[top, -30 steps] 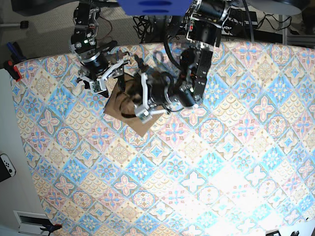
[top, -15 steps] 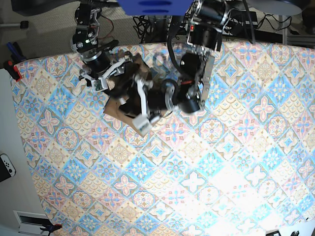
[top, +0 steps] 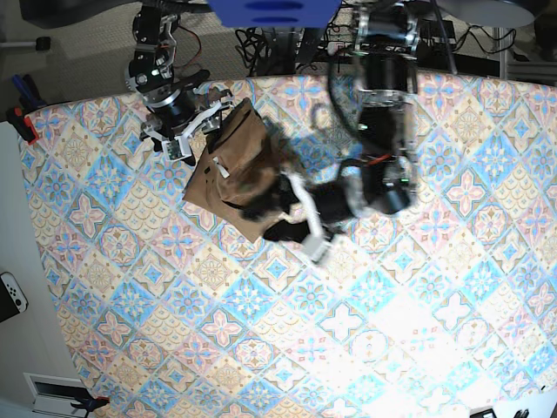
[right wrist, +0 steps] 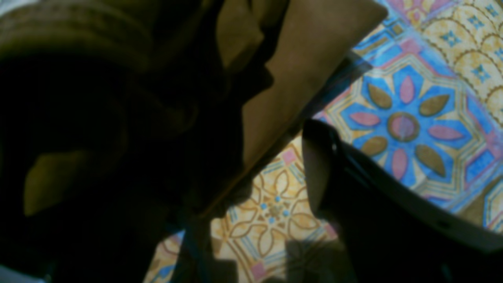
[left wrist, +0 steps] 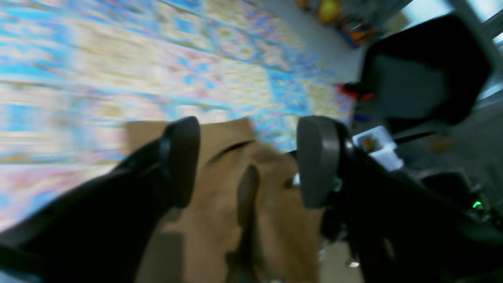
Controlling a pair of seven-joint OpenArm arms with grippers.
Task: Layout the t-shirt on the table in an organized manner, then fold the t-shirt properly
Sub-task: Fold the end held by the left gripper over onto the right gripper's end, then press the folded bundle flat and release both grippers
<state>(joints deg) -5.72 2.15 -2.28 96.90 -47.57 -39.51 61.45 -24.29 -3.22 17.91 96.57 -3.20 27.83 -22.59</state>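
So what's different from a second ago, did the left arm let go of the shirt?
The left gripper has pulled back off the t-shirt, toward the table's middle; its jaws stand open with nothing between them. The shirt now lies more uncovered, bunched, in the same spot. The right gripper stays at the shirt's far edge, jaws apart.

The t-shirt (top: 239, 161) is soft, matt tan cloth, creased and folded into a thick bundle with no sheen. The table (top: 418, 287) wears a smooth printed cloth of blue, pink and cream tiles, pale and washed out where light strikes it. The left gripper (left wrist: 247, 161) has smooth, dark, matt plastic-looking pads (left wrist: 316, 161), and the right gripper (right wrist: 251, 157) looks alike, with a faint gloss along an edge.
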